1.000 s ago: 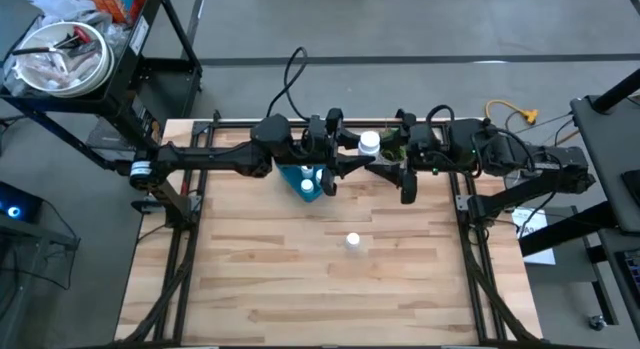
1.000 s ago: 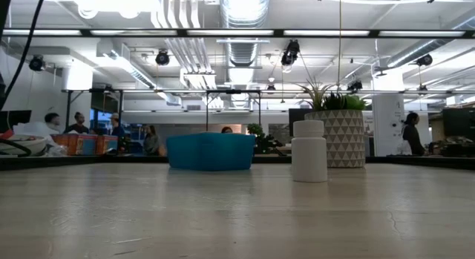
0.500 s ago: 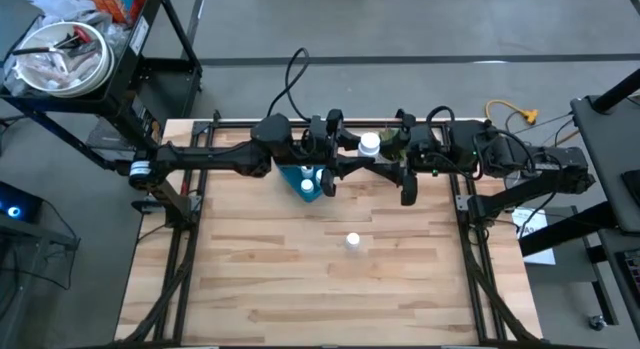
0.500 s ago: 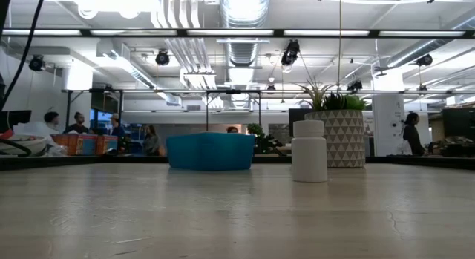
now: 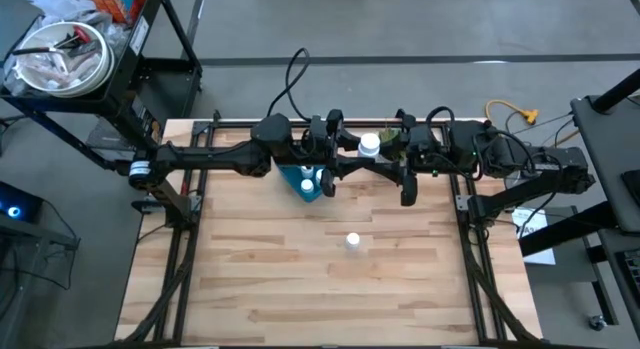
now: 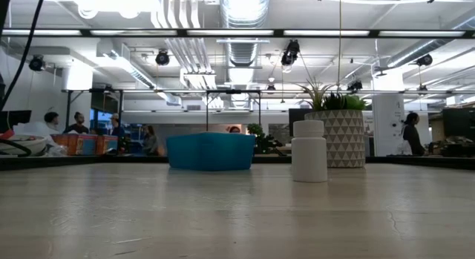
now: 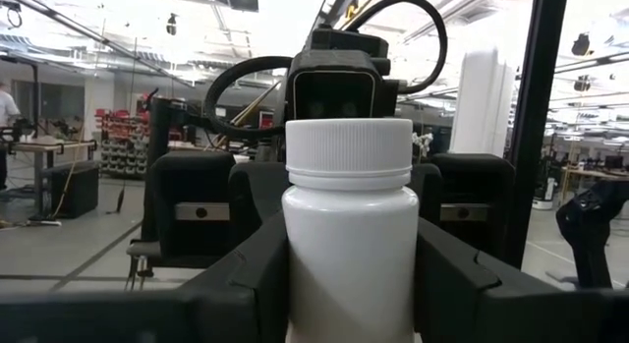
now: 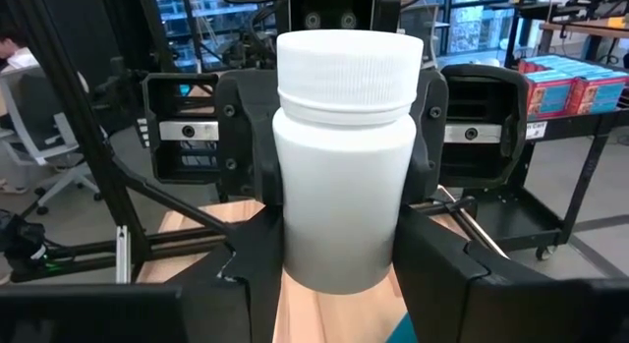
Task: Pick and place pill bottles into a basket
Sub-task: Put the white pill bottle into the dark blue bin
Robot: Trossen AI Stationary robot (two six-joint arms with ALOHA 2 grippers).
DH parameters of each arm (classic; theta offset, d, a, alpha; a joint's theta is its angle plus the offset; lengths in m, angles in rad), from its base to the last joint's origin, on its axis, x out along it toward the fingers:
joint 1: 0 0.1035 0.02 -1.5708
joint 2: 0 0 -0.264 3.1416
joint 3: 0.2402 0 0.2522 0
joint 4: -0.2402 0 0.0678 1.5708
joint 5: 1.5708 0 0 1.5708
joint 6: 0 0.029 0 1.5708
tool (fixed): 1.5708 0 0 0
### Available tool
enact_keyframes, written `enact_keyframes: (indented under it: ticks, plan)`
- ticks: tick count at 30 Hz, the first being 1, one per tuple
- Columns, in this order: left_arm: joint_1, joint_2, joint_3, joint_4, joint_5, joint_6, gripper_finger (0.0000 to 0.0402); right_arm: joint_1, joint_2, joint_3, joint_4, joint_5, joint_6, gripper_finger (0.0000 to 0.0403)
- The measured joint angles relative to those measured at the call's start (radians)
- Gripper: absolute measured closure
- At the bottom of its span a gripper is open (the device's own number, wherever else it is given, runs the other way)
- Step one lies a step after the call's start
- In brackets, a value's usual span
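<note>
The left tool (image 5: 345,161) and the right tool (image 5: 375,153) meet nose to nose above the far middle of the worktop (image 5: 250,279), and one pill bottle (image 5: 369,144) stands upright between them. In the left wrist view the dark fingers (image 7: 251,274) of the left tool press against both sides of the white bottle (image 7: 348,240), so this tool is clamped on it. In the right wrist view the right tool's own fingers (image 8: 442,264) sit tight against the same bottle (image 8: 343,156) lower on its body, so that tool grips it too; the bottle is held off the worktop by both at once, its ribbed cap on top.

Just under the left tool lies the basket (image 5: 305,179), a bright blue bin near the far edge, with at least two white caps showing inside it. In the low view the basket (image 6: 211,151) sits flat on the wood.

A second pill bottle (image 5: 352,241) stands alone and upright nearer the middle of the worktop, well apart from both arms; the low view shows it (image 6: 309,150) in front of a white patterned plant pot (image 6: 346,138) with green leaves.

Beyond the worktop, people (image 6: 410,133) stand in the room
</note>
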Motion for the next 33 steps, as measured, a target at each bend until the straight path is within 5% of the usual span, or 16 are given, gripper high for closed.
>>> enact_keyframes:
  ticks: [33]
  plan:
    - [0.006, -0.001, -0.002, -0.051, -0.036, 0.002, 0.0227, 0.0, -0.053, 0.0, -0.112, 0.08, -0.03, 0.0253]
